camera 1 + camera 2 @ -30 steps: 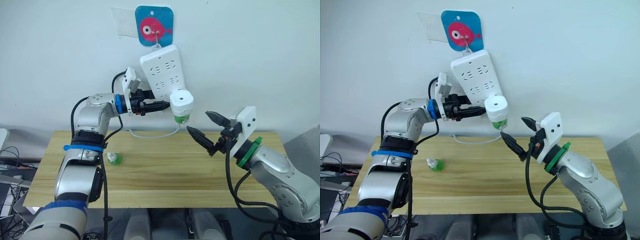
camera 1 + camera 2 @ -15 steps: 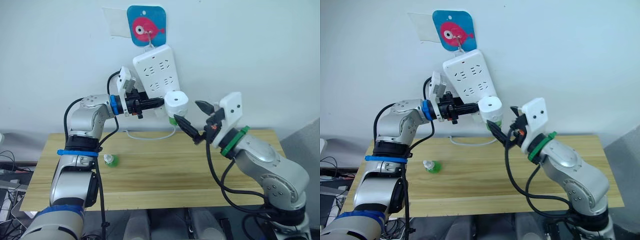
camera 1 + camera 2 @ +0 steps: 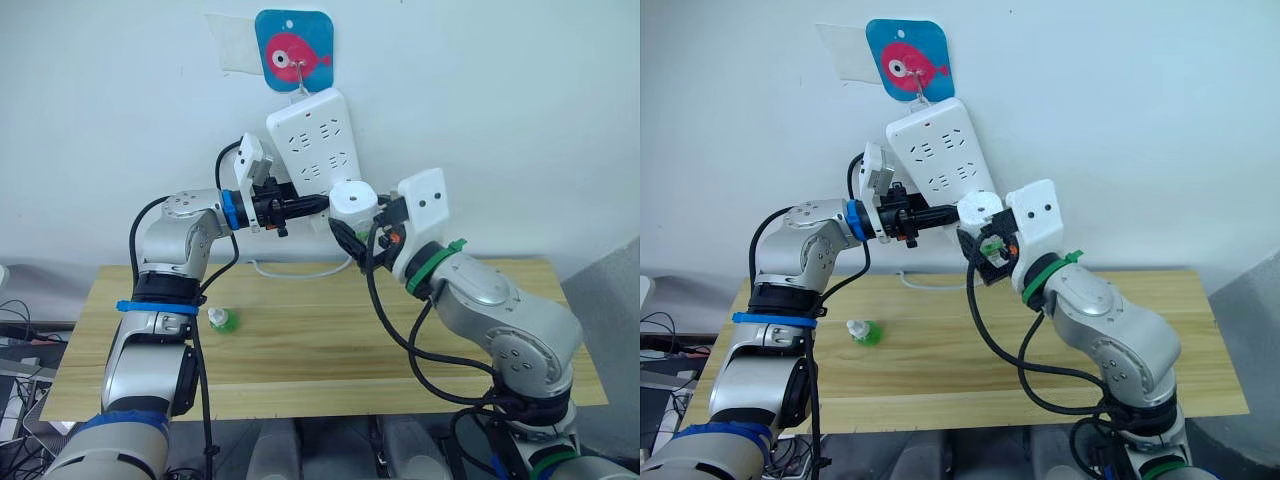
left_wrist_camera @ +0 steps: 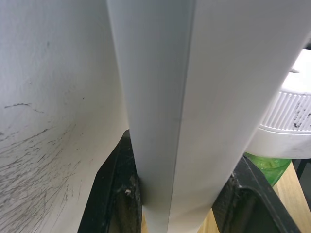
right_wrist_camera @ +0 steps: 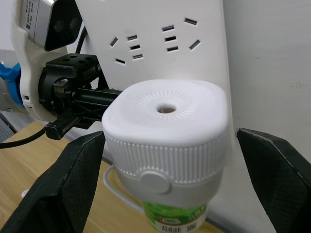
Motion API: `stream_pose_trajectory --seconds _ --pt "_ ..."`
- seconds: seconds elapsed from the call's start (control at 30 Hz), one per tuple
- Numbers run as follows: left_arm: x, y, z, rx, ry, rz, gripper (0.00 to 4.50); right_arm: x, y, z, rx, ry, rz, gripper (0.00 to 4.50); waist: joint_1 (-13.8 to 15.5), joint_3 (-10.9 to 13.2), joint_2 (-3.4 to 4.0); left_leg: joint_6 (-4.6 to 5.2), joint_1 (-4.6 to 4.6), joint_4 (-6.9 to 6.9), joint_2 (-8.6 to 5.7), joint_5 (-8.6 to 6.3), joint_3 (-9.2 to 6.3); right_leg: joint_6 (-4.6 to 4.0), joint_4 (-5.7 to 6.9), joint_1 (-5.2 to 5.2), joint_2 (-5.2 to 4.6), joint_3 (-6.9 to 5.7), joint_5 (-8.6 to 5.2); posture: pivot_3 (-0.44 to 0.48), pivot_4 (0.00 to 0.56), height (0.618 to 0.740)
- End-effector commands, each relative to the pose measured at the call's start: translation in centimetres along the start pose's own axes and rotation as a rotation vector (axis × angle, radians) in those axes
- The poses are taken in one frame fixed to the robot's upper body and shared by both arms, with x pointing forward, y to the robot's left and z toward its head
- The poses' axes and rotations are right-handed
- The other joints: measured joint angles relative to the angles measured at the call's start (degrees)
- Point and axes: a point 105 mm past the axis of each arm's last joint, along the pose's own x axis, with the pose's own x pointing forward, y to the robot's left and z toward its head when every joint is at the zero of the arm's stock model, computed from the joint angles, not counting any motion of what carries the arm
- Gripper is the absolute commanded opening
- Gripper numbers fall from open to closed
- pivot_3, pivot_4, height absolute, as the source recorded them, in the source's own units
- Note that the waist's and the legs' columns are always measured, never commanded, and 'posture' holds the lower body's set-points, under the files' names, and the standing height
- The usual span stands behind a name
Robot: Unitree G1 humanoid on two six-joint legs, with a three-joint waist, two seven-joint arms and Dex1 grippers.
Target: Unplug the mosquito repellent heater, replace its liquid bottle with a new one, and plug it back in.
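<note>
Heater [image 5: 167, 131] sits between open right gripper [image 5: 165, 160]; left gripper [image 4: 184, 204] clamps power strip [image 3: 315, 140].

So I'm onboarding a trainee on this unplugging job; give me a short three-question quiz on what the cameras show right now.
1. True or false: the mosquito repellent heater is plugged into the power strip hanging on the wall.
2. What does the left gripper clamp? A) the spare bottle B) the power strip's edge C) the heater
3. Fill in: the right gripper has one open finger on either side of the ____.

Key
1. True; its green bottle hangs beneath it.
2. B; the spare bottle lies untouched on the wooden table.
3. Heater; whether the fingers touch it, I cannot tell.
</note>
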Motion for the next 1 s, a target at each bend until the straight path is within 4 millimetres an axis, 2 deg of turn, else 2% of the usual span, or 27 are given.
stream_pose_trajectory --seconds 0.03,0.13,0.23,0.3,0.33,0.53,0.77,1.0 --pt "-0.2 0.0 -0.2 0.009 0.004 0.009 1.33 0.4 0.5 1.4 -0.013 -0.071 -0.001 4.50 0.00 0.01 0.00 0.00 0.00 0.00 0.00 0.00 0.00 0.00 0.00 0.00 0.00 0.00 0.00 -0.147 0.286 0.740" --pt "-0.2 0.0 -0.2 0.012 0.005 0.011 1.33 0.7 0.5 1.5 -0.003 -0.083 -0.002 4.50 0.00 0.06 -0.01 0.00 0.00 -0.01 0.00 0.00 0.00 0.00 -0.01 0.00 0.00 -0.01 0.00 -0.147 0.286 0.740" --pt "-0.2 0.1 -0.3 0.014 0.008 0.014 1.33 0.7 0.6 1.5 -0.001 -0.090 0.000 3.93 0.00 0.14 0.00 0.00 0.00 -0.01 0.00 0.00 0.00 0.00 -0.01 0.00 0.00 0.00 0.00 -0.149 0.286 0.740" --pt "-0.2 0.2 -0.3 0.017 0.010 0.017 1.33 0.7 0.6 1.5 -0.004 -0.092 0.007 3.29 0.00 0.19 0.02 0.00 0.00 -0.01 0.00 0.00 0.00 0.00 -0.01 0.00 0.00 0.00 0.00 -0.150 0.287 0.740" --pt "-0.2 0.2 -0.3 0.018 0.010 0.019 1.33 0.7 0.7 1.5 -0.008 -0.094 0.014 3.10 0.00 0.21 0.03 0.00 0.00 -0.01 0.01 0.00 -0.01 0.00 0.00 0.00 0.00 0.00 0.00 -0.153 0.288 0.740" --pt "-0.2 0.8 -0.5 0.024 0.011 0.053 1.33 0.3 0.8 1.6 -0.029 -0.099 0.022 3.10 -0.03 0.34 0.04 0.00 0.00 -0.01 0.01 0.00 0.00 0.00 -0.01 0.00 0.00 0.00 0.00 -0.156 0.289 0.740" --pt "-0.8 2.1 -0.8 0.038 0.025 0.118 1.33 -1.8 0.9 2.3 -0.045 -0.088 0.023 3.08 0.05 0.69 0.01 0.00 -0.01 -0.03 0.00 0.00 -0.01 0.00 -0.03 0.00 -0.01 -0.01 0.00 -0.159 0.293 0.740" --pt "-1.0 2.3 -1.1 0.038 0.033 0.135 1.33 -2.5 0.0 2.1 -0.035 -0.067 -0.015 3.06 -0.07 0.70 0.02 -0.01 0.09 0.04 -0.01 0.03 -0.02 -0.01 0.26 0.01 0.00 0.02 0.01 -0.158 0.291 0.740"
